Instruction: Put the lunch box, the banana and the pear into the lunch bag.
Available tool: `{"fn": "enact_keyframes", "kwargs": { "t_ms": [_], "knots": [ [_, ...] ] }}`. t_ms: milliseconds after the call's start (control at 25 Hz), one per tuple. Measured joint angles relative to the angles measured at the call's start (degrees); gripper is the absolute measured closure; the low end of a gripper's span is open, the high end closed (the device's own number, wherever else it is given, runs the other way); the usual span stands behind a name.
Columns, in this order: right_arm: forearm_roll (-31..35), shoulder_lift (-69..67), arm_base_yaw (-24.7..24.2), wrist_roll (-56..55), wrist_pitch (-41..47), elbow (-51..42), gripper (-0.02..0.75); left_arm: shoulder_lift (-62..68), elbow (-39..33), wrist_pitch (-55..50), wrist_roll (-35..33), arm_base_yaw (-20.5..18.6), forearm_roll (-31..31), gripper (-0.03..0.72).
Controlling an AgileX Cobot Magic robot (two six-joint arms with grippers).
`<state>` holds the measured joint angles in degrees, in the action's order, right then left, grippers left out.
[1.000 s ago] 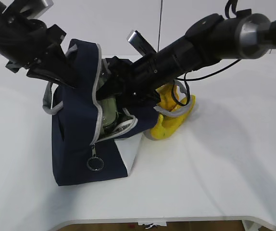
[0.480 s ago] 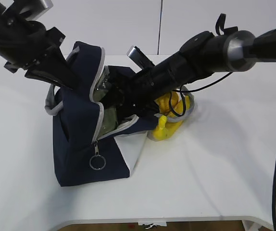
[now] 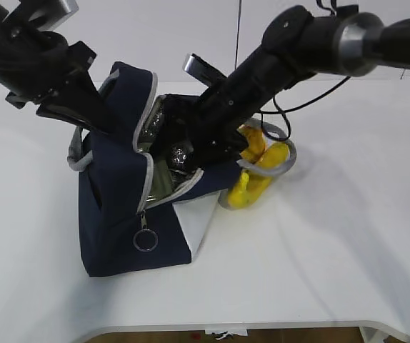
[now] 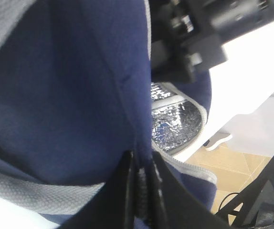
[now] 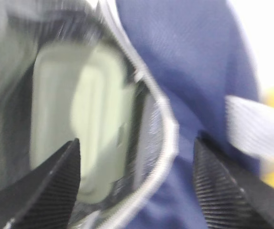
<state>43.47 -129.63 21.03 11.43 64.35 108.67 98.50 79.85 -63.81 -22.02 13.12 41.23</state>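
Observation:
The navy lunch bag [image 3: 116,214] stands left of centre with its top open. My left gripper [image 3: 103,116] is shut on the bag's lifted flap edge [image 4: 142,188] and holds it up. The lunch box [image 5: 79,129], with its pale green lid, lies inside the bag on the foil lining. My right gripper [image 5: 137,176] is open and empty just above the bag's zipper rim; it also shows in the exterior view [image 3: 185,153]. The banana [image 3: 266,171] and the pear [image 3: 251,143] lie on the table behind the bag's right side, inside a grey handle loop.
The white table [image 3: 319,250] extends right of and in front of the bag. The right arm [image 3: 276,57] slants over the banana and pear. The zipper ring pull [image 3: 145,241] hangs on the bag's front. The table's front edge is close below.
My right gripper has opened wider at the bag opening, and the lunch box has stayed inside. The left gripper still holds the flap.

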Motion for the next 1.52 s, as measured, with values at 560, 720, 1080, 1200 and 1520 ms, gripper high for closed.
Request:
{"fn": "enact_keyframes", "kwargs": {
  "t_ms": [560, 720, 1080, 1200, 1520],
  "knots": [
    [-24.40, 3.95, -0.10, -10.08, 6.07, 13.85, 0.175, 0.00, 0.00, -0.28, -0.12, 0.00, -3.10, 0.673],
    [-32.55, 9.32, -0.21, -11.43, 6.43, 11.07, 0.176, 0.00, 0.00, -0.89, -0.12, 0.00, -4.04, 0.673],
    [-44.88, 21.14, -0.86, -17.67, 6.78, -0.24, 0.176, 0.00, 0.00, -1.28, -0.12, 0.00, -6.62, 0.673],
    [-45.14, 23.58, -1.61, -20.44, 6.78, -5.54, 0.176, 0.00, 0.00, -1.28, -0.12, 0.00, -6.90, 0.673],
    [-45.38, 24.75, -2.96, -29.63, 6.78, -16.29, 0.176, 0.00, 0.00, -1.40, -0.12, 0.00, -8.28, 0.673]
  ]
}}
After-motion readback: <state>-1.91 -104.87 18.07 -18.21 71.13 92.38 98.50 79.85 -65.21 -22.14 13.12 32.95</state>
